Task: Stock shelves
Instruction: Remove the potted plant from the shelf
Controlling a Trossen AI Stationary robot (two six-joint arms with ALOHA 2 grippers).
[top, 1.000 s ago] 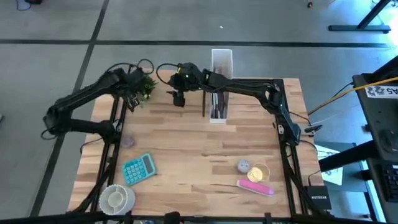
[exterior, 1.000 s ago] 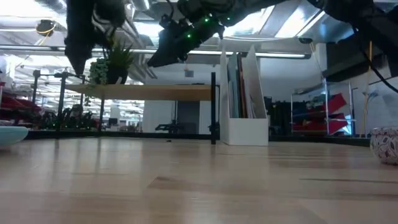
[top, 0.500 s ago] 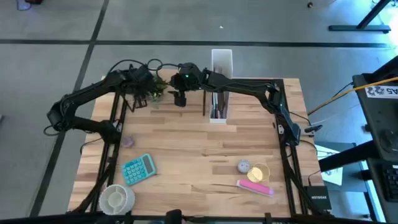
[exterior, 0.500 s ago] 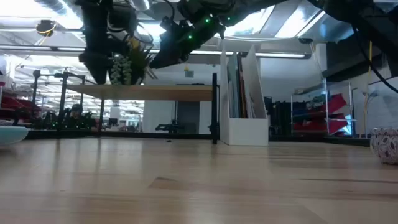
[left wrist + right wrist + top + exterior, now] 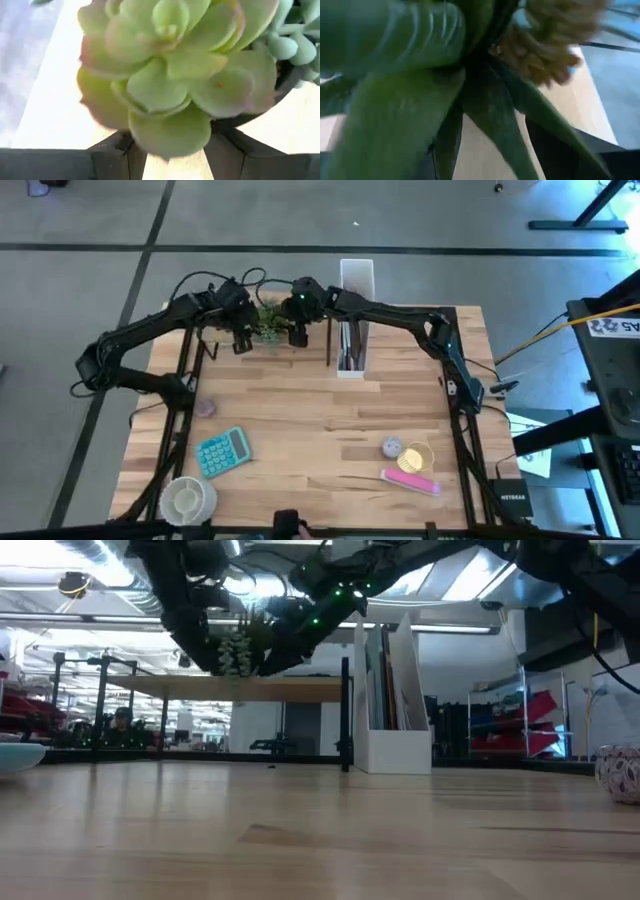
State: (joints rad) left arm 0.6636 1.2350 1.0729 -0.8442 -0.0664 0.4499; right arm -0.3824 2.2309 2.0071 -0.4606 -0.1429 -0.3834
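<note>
Shelves (image 5: pixel 235 688): at table's far edge, directly beneath both grippers. Potted succulent (image 5: pixel 266 326): between the two grippers, standing on the shelf board. Right gripper (image 5: pixel 297 333): just beside the plant's other side; finger state cannot be told. Change: a second ago plant was at the shelf's far-left end; now mid-shelf, suggesting handover or repositioning.

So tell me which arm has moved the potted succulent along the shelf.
Left. Its gripper moved along with the potted succulent, which stands on the shelf beyond its fingertips. The right gripper only crowds the leaves from the other side.
</note>
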